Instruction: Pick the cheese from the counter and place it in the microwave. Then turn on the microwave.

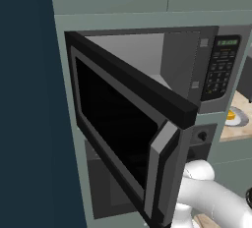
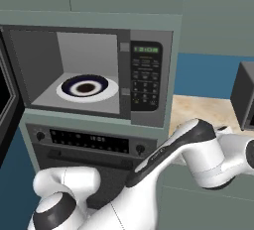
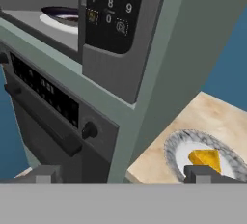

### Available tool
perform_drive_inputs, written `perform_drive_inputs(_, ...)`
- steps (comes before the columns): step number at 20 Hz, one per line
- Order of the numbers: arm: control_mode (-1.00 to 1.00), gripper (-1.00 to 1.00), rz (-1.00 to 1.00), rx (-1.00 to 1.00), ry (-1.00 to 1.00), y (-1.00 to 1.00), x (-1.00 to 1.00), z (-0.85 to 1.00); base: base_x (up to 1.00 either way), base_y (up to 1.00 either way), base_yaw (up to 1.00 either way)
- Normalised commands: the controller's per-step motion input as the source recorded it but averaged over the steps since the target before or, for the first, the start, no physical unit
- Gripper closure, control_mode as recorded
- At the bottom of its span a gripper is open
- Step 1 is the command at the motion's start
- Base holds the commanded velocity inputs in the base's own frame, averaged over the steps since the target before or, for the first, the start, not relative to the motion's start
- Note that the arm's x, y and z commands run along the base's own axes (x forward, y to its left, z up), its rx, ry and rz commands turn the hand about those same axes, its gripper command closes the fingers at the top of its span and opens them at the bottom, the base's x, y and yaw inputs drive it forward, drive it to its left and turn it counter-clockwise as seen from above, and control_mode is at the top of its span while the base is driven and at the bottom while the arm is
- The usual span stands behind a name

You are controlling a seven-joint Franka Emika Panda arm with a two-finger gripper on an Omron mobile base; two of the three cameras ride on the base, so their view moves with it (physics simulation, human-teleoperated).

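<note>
The cheese (image 3: 206, 158), a small yellow-orange wedge, lies on a round grey-white plate (image 3: 176, 153) on the tan counter (image 3: 212, 117), right of the microwave column. It also peeks in at the right edge of the left base view, cheese (image 1: 230, 116). My gripper (image 3: 125, 177) is open and holds nothing; its right fingertip (image 3: 202, 174) stands just in front of the cheese, apart from it. The microwave (image 2: 145, 80) has its door (image 1: 123, 119) swung wide open to the left. Inside it sits a white plate with a dark ring (image 2: 87, 87).
Under the microwave is a black oven (image 2: 89, 142) with knobs and a long handle (image 3: 43, 117), close to my left fingertip. A dark appliance (image 2: 243, 95) stands on the counter at the far right. The open door juts out towards the base on the left.
</note>
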Motion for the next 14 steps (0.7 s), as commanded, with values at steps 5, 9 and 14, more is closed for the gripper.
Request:
perform_drive_inputs(5,-1.0,-1.0,0.06,0.0,0.0,0.0,0.15,-0.36,0.0,0.0,0.0)
perform_drive_inputs(9,-1.0,-1.0,0.0,0.0,0.0,0.0,0.27,-0.17,0.0,0.0,0.0)
perform_drive_inputs(14,-1.0,-1.0,0.0,0.0,0.0,0.0,0.44,-0.12,0.0,0.0,0.0)
